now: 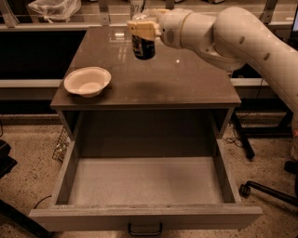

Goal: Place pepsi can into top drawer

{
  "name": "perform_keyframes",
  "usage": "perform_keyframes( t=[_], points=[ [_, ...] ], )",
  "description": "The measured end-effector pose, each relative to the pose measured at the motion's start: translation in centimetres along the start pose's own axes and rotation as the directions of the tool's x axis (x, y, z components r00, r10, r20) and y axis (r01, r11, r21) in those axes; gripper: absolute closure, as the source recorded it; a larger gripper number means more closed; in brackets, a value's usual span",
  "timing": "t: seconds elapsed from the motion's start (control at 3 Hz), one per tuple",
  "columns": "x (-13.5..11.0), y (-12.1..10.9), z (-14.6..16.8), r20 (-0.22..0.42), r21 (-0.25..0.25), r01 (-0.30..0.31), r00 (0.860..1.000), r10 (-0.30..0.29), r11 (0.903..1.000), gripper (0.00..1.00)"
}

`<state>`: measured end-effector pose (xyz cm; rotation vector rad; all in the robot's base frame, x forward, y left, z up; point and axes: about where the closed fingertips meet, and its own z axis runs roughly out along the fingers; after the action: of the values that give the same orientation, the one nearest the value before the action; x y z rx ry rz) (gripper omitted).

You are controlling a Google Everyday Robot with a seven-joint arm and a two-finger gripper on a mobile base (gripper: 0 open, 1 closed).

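The pepsi can (143,48) is a small dark can held in the air above the back of the cabinet top, upright. My gripper (141,30) reaches in from the right on a white arm and is shut on the can's upper part. The top drawer (70,160) stands pulled wide open below the cabinet top, its pale grey floor bare, with a small dark handle (145,229) on its front panel. The can is behind and above the drawer opening.
A white bowl (87,81) sits on the left of the brown cabinet top (186,79). A plastic bag (53,8) lies on the shelf behind. A chair caster (244,189) and legs stand on the speckled floor at the right.
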<state>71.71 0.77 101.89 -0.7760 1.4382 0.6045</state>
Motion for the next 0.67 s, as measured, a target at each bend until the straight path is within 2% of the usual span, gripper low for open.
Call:
perform_keyframes(
  t=[0.33, 0.67],
  points=[
    [2.6, 3.6, -4.3, -0.032, 0.006, 0.014, 0.999, -0.014, 0.9999, 1.0],
    [7.4, 8.1, -8.9, -0.094, -0.006, 0.0, 0.996, -0.001, 1.0, 1.0]
  ],
)
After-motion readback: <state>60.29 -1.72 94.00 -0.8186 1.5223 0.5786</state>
